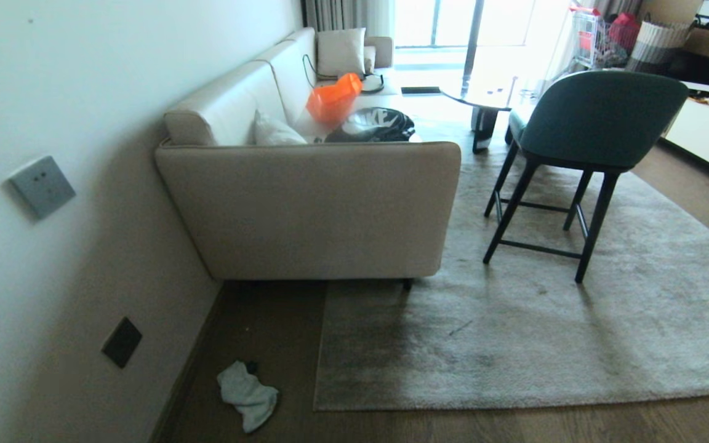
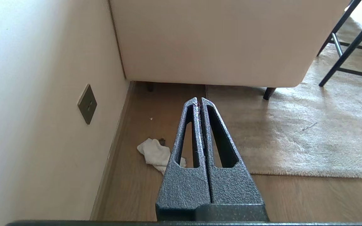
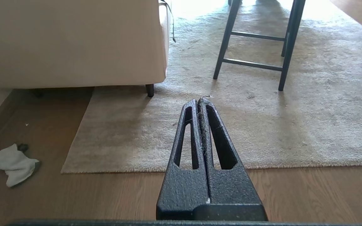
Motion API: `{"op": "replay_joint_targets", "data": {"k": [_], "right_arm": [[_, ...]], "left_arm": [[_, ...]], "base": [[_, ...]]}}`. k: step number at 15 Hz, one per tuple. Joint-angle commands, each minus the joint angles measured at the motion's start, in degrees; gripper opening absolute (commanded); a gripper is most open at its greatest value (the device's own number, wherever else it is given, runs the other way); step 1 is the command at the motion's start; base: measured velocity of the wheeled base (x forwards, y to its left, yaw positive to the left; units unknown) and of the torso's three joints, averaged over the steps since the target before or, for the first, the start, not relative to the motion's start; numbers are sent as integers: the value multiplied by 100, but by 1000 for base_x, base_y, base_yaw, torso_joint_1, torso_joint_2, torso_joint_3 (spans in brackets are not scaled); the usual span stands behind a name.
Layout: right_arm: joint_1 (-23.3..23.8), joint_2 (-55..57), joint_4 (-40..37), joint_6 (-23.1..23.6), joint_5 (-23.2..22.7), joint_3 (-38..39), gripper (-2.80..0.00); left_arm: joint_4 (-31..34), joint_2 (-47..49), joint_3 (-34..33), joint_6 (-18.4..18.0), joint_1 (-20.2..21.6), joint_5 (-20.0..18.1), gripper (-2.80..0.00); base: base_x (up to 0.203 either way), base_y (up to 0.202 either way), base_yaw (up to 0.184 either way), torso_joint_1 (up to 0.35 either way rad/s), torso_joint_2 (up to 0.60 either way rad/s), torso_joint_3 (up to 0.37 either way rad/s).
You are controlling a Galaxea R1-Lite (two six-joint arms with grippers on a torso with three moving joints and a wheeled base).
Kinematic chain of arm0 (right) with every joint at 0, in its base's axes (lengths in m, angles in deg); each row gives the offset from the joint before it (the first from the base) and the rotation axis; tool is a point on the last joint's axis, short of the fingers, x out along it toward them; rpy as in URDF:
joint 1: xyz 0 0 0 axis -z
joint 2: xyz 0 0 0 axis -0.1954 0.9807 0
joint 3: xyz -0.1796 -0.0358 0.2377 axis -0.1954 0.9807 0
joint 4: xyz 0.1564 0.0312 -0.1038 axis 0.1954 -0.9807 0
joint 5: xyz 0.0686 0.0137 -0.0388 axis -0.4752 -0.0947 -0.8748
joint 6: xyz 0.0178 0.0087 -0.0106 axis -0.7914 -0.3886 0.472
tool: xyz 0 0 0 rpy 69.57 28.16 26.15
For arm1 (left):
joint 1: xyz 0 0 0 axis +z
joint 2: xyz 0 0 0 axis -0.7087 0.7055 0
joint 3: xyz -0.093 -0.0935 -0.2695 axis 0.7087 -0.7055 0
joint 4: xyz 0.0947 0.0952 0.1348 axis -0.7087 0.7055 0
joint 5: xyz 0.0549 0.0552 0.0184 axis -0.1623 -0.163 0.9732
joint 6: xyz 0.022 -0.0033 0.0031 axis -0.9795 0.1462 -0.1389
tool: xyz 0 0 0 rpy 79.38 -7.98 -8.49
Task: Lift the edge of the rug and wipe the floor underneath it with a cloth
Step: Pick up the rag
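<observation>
Lying crumpled on the floor [image 1: 280, 344] by the wall: one cloth [image 1: 247, 394], just off the rug edge [image 1: 319, 344] near its square corner. Standing on the rug: one sofa [image 1: 311, 209], one green chair [image 1: 588, 135], one coffee table. Hanging above the floor, empty: left gripper [image 2: 199, 101] and right gripper [image 3: 199, 101], both pressed together.

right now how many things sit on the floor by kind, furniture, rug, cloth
sofa: 1
chair: 1
rug: 1
cloth: 1
coffee table: 1
total: at least 5
</observation>
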Motion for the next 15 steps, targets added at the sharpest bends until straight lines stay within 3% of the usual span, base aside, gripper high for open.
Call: {"op": "replay_joint_targets", "data": {"k": [1,15], "right_arm": [[0,0,2,0,2,0,-280],[0,0,2,9,2,0,-280]], "left_arm": [[6,0,-2,-1,1,3,-280],[-1,0,-2,8,1,10,-280]], "base": [[0,0,0,0,0,0],[0,0,0,4,27,30]]}}
